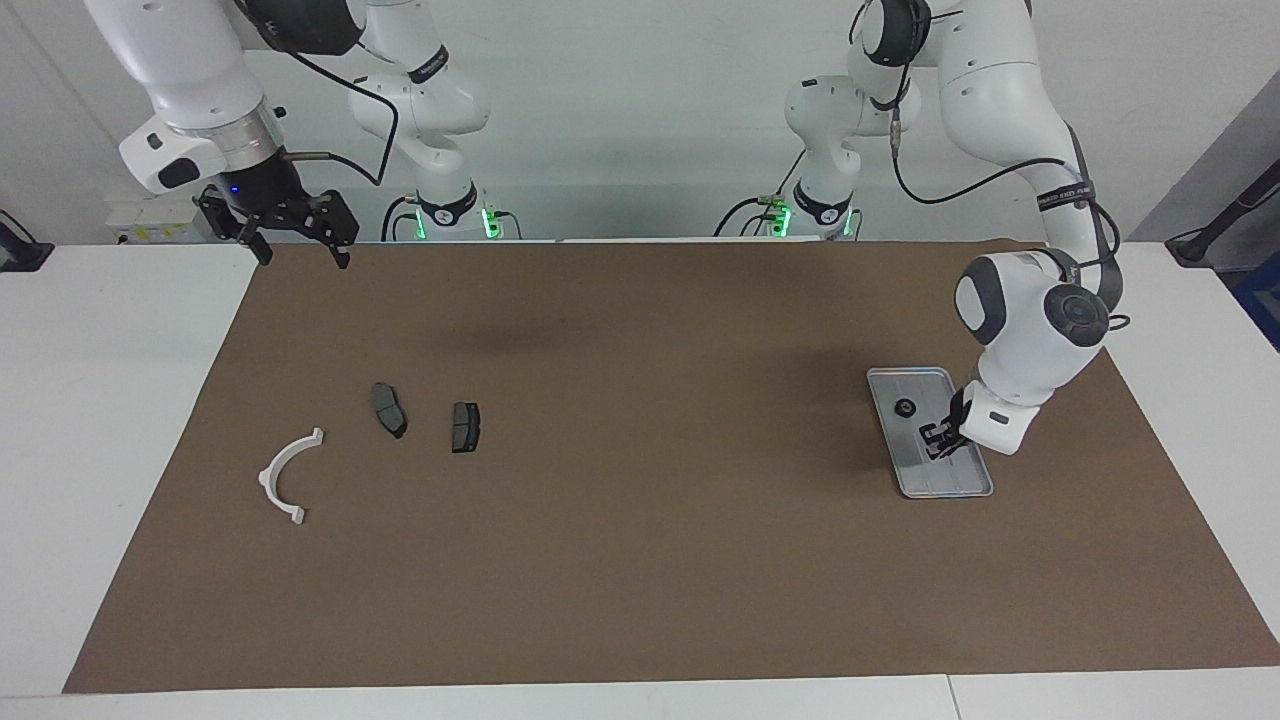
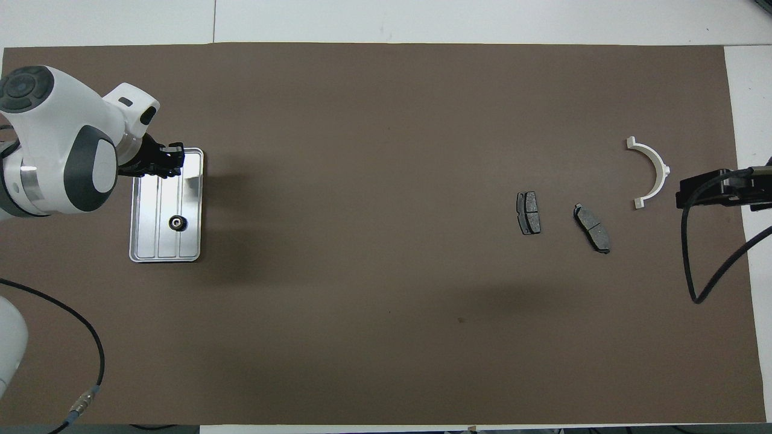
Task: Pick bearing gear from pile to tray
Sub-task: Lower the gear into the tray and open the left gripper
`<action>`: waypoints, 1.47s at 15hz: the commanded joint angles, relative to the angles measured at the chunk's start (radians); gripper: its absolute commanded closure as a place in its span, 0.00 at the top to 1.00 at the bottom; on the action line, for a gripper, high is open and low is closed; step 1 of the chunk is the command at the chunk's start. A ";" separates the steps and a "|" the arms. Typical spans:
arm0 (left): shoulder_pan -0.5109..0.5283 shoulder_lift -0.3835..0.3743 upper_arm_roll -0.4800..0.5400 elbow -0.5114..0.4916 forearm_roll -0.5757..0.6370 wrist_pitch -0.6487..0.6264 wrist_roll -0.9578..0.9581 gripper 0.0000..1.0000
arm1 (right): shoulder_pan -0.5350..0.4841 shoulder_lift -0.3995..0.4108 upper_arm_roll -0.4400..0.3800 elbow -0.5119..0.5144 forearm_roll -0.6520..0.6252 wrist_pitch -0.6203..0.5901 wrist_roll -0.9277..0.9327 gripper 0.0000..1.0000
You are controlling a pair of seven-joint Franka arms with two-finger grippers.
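Nearest the camera lies the white half-ring bracket [image 1: 289, 474], beside two dark grey brake-pad plates [image 1: 389, 409]. My left hand [image 1: 940, 440] hangs closed on something over the ribbed silver metal tray [image 1: 962, 487], where the small black round gear [image 1: 905, 407] rests. My right hand [image 1: 297, 247] waits open, raised over the brown mat's side.

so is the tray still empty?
No, a small black round gear lies in the tray, on its half nearer to the robots.

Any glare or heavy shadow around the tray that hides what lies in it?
Overhead view: the tray shows a bright glare patch at its end farther from the robots, beside the left gripper; the small black gear stays clear. Facing view: a soft dark shadow lies on the brown mat beside the tray, no glare, gear visible.
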 commanded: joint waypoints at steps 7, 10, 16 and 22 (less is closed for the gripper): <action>0.089 -0.045 -0.010 -0.128 0.013 0.130 0.048 0.00 | -0.009 -0.005 0.007 -0.012 -0.002 -0.001 0.018 1.00; 0.080 -0.045 -0.010 -0.128 0.013 0.116 0.034 0.00 | -0.009 -0.005 0.007 -0.013 -0.002 -0.001 0.018 1.00; 0.067 -0.051 -0.013 -0.192 0.011 0.173 0.010 0.00 | -0.009 -0.003 0.008 -0.015 -0.002 -0.001 0.020 1.00; 0.053 -0.052 -0.011 -0.190 0.011 0.166 0.005 0.86 | -0.009 -0.003 0.008 -0.021 -0.002 0.006 0.018 1.00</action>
